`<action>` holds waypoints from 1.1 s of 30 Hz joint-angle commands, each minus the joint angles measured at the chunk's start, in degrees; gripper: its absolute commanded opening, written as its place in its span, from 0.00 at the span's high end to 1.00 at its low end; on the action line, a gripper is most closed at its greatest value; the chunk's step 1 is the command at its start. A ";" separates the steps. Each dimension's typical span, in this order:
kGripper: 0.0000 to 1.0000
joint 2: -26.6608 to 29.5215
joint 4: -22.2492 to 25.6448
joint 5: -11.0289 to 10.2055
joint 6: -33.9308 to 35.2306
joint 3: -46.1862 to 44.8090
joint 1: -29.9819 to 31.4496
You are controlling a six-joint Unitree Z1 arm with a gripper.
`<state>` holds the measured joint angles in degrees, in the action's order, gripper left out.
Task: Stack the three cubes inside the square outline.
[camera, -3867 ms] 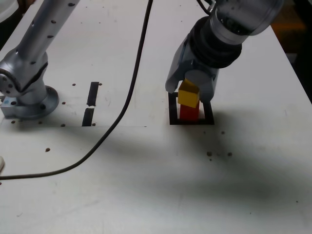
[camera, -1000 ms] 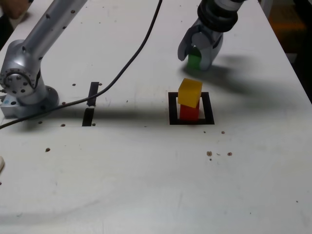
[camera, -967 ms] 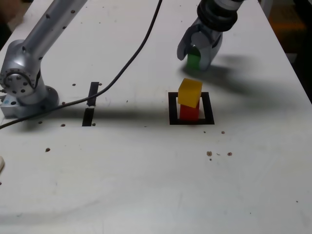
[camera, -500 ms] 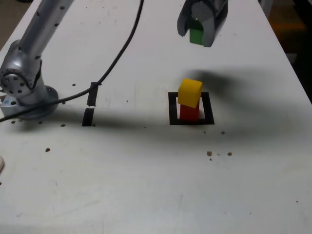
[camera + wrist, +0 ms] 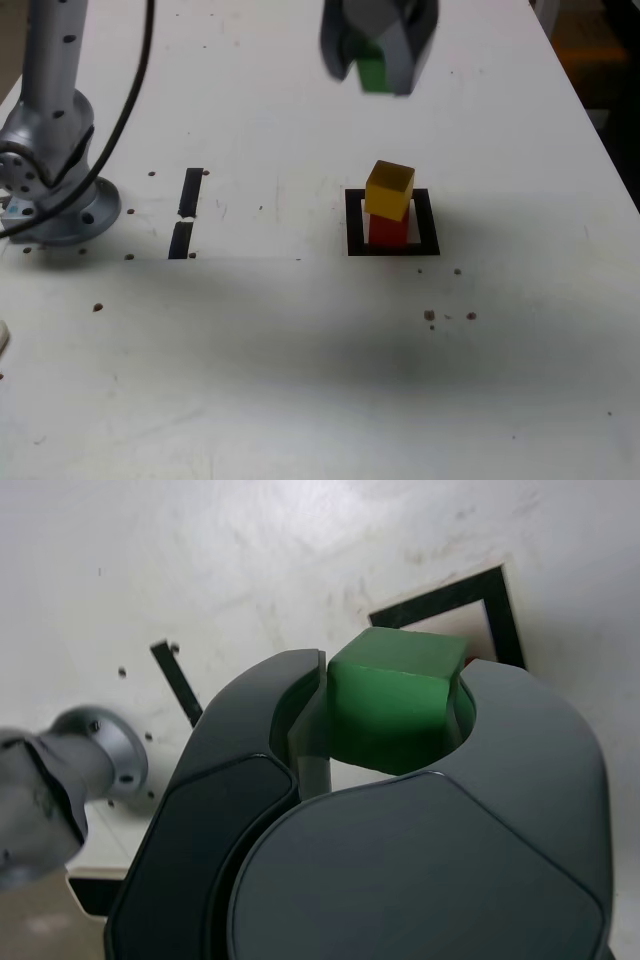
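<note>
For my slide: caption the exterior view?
Tool carries green cube above the yellow-on-red stack inside the square outline.

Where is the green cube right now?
The green cube is clamped in the gripper near the top of the exterior view, in the air, above and slightly left of the yellow cube stacked on red.

Outline point(image 5: 392, 247) on table point(image 5: 300, 380), right of centre in exterior view. Two cubes stacked inside outline: lower cube point(image 5: 389, 231) on table, upper cube point(image 5: 389, 190) on top, turned askew. Third cube point(image 5: 372, 72) between jaws of gripper point(image 5: 375, 60), up off table, behind stack and slightly left. Two tape strips point(image 5: 186, 213) end to end, well left of outline. Arm base point(image 5: 50, 170) at far left, beside strips.
</note>
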<state>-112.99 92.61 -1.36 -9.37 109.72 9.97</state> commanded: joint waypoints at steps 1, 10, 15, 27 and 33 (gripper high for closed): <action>0.78 -0.45 1.35 0.79 5.23 -1.23 1.61; 0.78 -3.97 1.34 1.17 14.37 -0.13 4.85; 0.78 -5.34 1.34 1.34 13.49 2.74 5.77; 0.78 -5.89 1.43 3.69 12.53 2.03 6.24; 0.78 -5.80 1.43 4.33 12.28 1.26 6.28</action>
<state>-119.06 92.62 2.72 3.07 111.06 16.13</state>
